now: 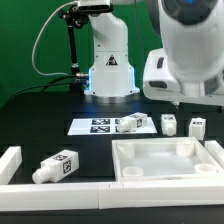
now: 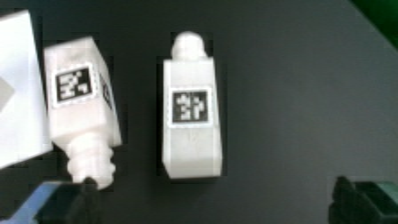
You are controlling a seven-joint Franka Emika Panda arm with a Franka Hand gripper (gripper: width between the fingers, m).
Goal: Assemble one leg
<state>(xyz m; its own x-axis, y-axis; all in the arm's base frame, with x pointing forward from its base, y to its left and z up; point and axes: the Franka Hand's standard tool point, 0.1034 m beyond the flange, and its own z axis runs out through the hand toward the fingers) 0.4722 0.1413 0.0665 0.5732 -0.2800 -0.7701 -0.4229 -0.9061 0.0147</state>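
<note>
A: Two stubby white plastic pegs with black-and-white square tags lie under the two-finger gripper [image 2: 214, 200]. The leg [image 2: 191, 105] is nearer centre, the neighbour leg [image 2: 80, 100] just beside it. Jaws wide, holding nothing.
B: Risk?
A: Tight gap. A finger descending off-centre could strike the neighbour leg, or shove both askew.
B: Views?
A: Wrist view shows that gap and both tags. Exterior view shows just the fingertips below the arm's white housing, but adds the large square white tray-like part [image 1: 165, 160], the marker board [image 1: 85, 127] and another leg [image 1: 55, 168], well apart.
</note>
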